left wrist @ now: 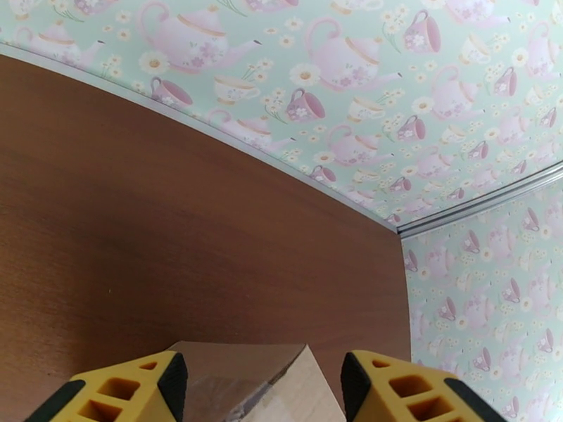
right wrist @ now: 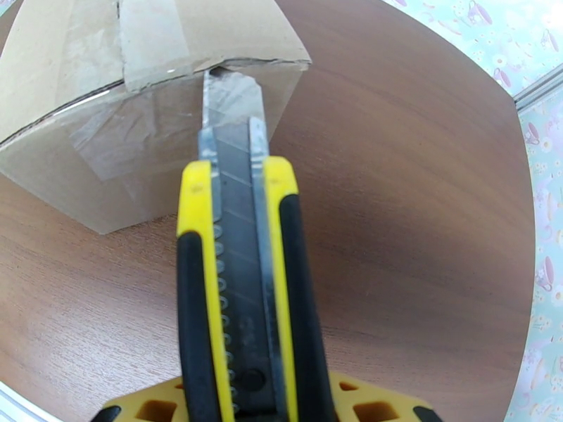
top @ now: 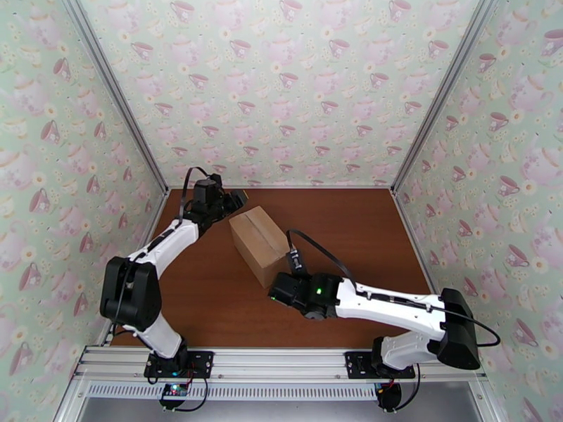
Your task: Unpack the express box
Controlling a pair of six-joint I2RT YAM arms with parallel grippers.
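Silver rail at the near edge, both arm bases bolted to it, and the action sits just beyond on the brown wooden table. The right arm reaches in low from the right, and the right gripper sits just short of the carton's near end. Its yellow fingers are clamped on a yellow-and-black utility knife, handle pointing straight ahead and blade run out.

And look at that tip: it meets the top edge of the near end face, right at the line under the top flap, where clear tape folds down over the cardboard. Whether the steel is inside the gap, one cannot tell.

The express box lies around the middle of the table, flaps down and closed. Its long side runs away from the arms and leans a little to the left.

At its far left corner comes the left gripper, tilted down towards the carton. Its yellow fingers are spread wide apart and grip nothing, with the box corner showing in the gap between them; contact cannot be judged.

Beyond that lies bare tabletop, then teapot-and-teacup wallpaper on the walls.
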